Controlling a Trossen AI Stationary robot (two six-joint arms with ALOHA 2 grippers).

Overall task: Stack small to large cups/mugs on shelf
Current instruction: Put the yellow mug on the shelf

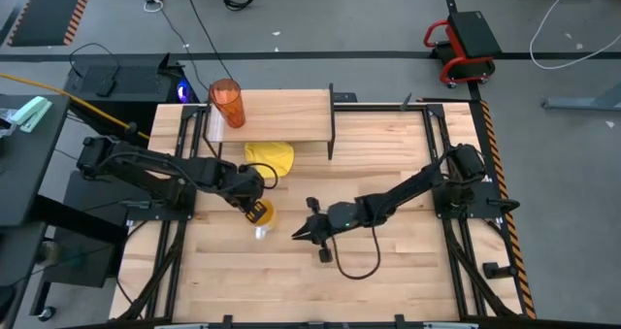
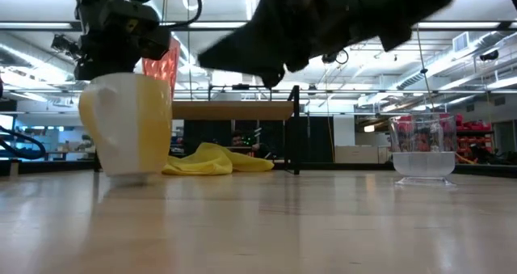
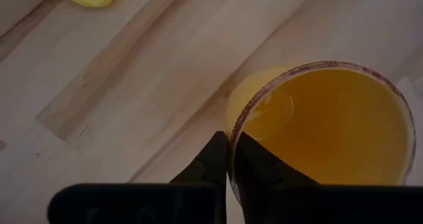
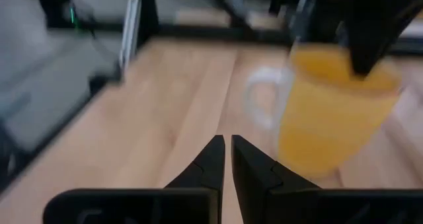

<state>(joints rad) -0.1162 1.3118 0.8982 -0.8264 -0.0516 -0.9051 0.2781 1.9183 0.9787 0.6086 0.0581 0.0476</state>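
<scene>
While the left tool sits over the orange mug near the middle of the tabletop, we see in the left wrist view that its fingers are pinched on the mug's rim, one finger outside the wall and one inside. The mug stands upright on the tabletop with its white handle showing in the low view, and its yellow-orange inside holds nothing that we can make out. The right tool hangs just beside the mug, off the wood; its fingers stand almost together with only a slim gap between them, gripping nothing, and they point toward the mug. The tall orange-red tumbler stands upright at the left end of the shelf; we cannot tell whether anything is in it. The small clear cup stands upright on the tabletop, apart from the mug, and looks empty. A yellow cloth lies crumpled on the tabletop at the front edge of the shelf, between shelf and mug
</scene>
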